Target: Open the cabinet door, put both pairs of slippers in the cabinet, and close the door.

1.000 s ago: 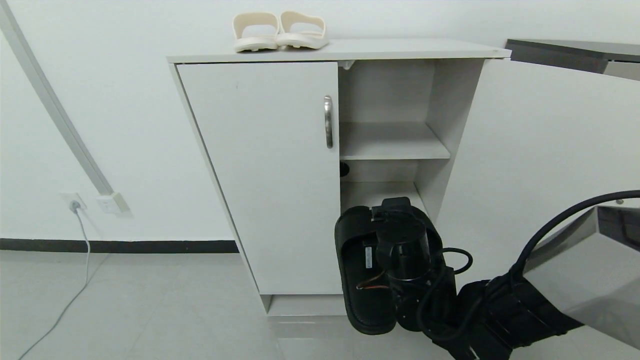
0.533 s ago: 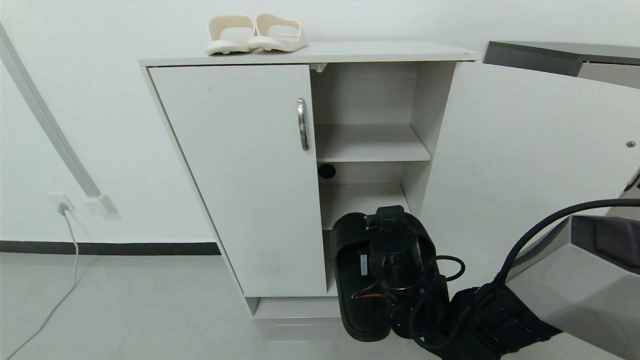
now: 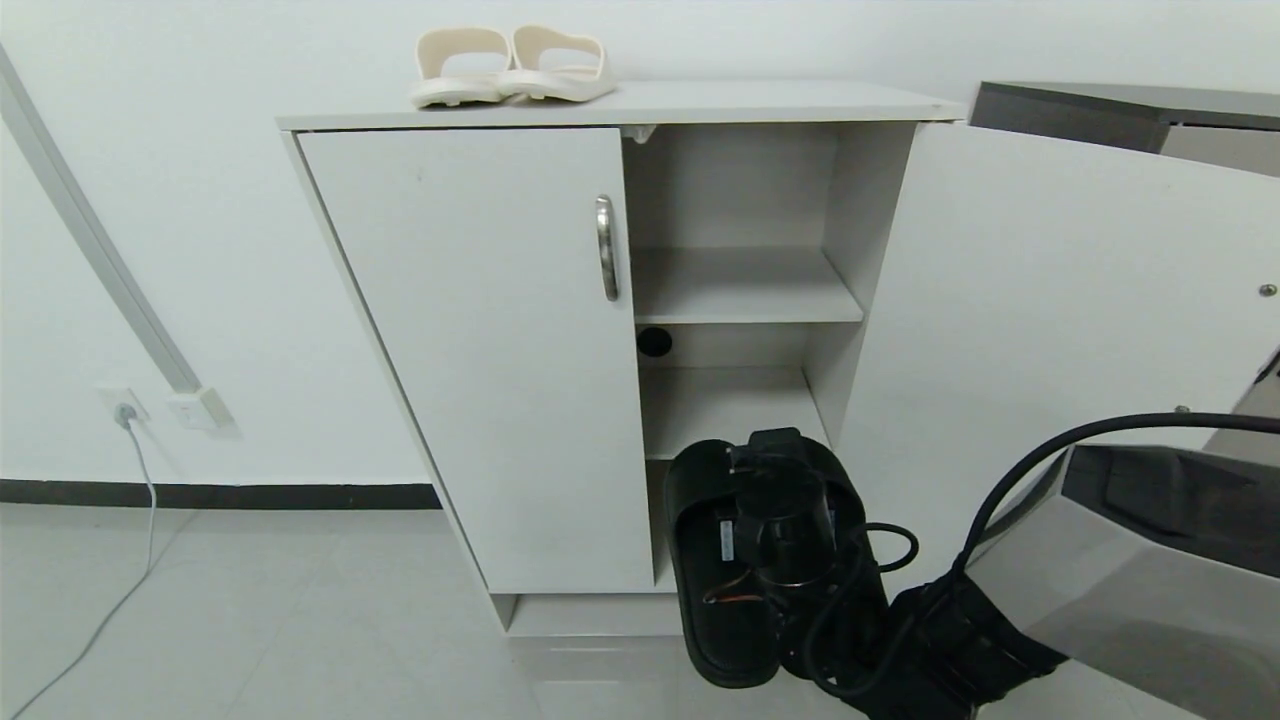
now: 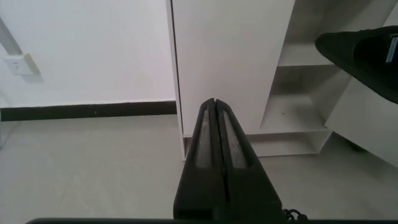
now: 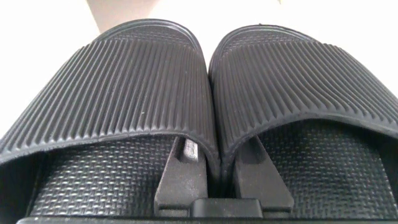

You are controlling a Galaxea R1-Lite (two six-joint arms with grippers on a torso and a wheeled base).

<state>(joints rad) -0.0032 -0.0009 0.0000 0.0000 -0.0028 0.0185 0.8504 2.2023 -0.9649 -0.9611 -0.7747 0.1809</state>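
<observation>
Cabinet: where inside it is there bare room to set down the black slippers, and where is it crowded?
The upper shelf, between the closed left door and the right side wall, is bare. The shelf below it is bare too. Crowded: low before the opening, where the right pincer holds the black slippers.

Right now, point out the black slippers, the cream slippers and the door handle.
black slippers (image 3: 697, 560): head view, left slipper's footbed.
cream slippers (image 3: 462, 38): head view, left slipper's strap.
door handle (image 3: 606, 248): head view, middle of bar.

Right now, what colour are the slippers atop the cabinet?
Cream open-toe slippers, best in head view.
</observation>
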